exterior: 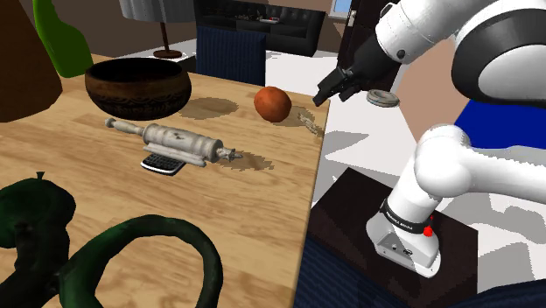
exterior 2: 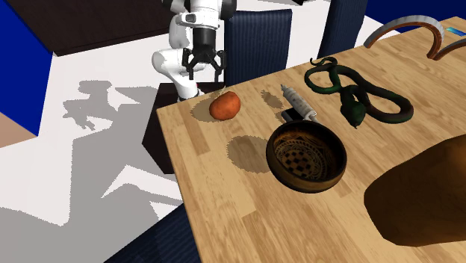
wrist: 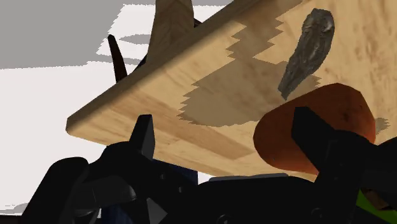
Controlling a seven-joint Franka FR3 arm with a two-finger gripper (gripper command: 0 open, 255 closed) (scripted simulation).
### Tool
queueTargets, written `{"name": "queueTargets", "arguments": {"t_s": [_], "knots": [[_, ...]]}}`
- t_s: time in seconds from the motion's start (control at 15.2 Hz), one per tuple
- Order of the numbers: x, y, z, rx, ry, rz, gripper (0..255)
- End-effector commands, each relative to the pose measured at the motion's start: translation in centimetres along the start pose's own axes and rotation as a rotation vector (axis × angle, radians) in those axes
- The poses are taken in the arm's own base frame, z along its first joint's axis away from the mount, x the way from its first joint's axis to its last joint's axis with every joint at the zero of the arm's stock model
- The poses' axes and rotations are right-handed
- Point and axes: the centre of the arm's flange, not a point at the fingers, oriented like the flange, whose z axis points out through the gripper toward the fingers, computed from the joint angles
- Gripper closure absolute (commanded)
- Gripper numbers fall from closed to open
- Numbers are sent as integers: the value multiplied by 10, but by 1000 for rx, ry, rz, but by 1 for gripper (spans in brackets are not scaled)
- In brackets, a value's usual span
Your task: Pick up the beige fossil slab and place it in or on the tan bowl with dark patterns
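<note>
Gripper (exterior: 325, 94) (exterior 2: 202, 72) (wrist: 222, 118) hangs off the table (exterior: 262, 201) (exterior 2: 246, 217) (wrist: 165, 95), out past its edge on the stand's (exterior: 350, 219) side and raised above the top. Fingers (wrist: 145, 130) stand well apart, nothing between them: open, empty.

Slab (exterior: 272, 103) (exterior 2: 225, 105) (wrist: 277, 140): beige-grey, rough, thin. It sits on the table just inside the edge and is the nearest thing to the gripper, a short reach ahead and below. No contact. In the wrist view one finger overlaps the orange-brown round thing beside it, but the shoulder view shows a gap between the two.

Bowl (exterior: 140, 98) (exterior 2: 306, 161): dark brown outside, checkered pattern inside. It stands upright, farther from the gripper than the slab and well apart from it. Nothing is visible in it.

Grey pin-like thing (exterior: 175, 140) (exterior 2: 300, 104) (wrist: 305, 54): lying flat beyond the slab as seen from the gripper, off to one side of the bowl. A black keyed device (exterior: 160, 164) (exterior 2: 287, 116) is partly under it.

Dark green snake (exterior: 52, 227) (exterior 2: 358, 101): coiled partway along the table, away from the gripper.

A jagged shadow lies on the wood between the table edge and the slab.
</note>
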Motion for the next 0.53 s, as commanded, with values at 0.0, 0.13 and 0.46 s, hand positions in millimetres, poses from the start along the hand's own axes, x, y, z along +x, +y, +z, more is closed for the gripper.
{"name": "queueTargets", "arguments": {"t_s": [0.0,0.13,0.46], "knots": [[-28,-19,-1,19,77,60,0],[-52,-41,-1,35,152,111,0],[-67,-59,15,48,209,151,0]]}}
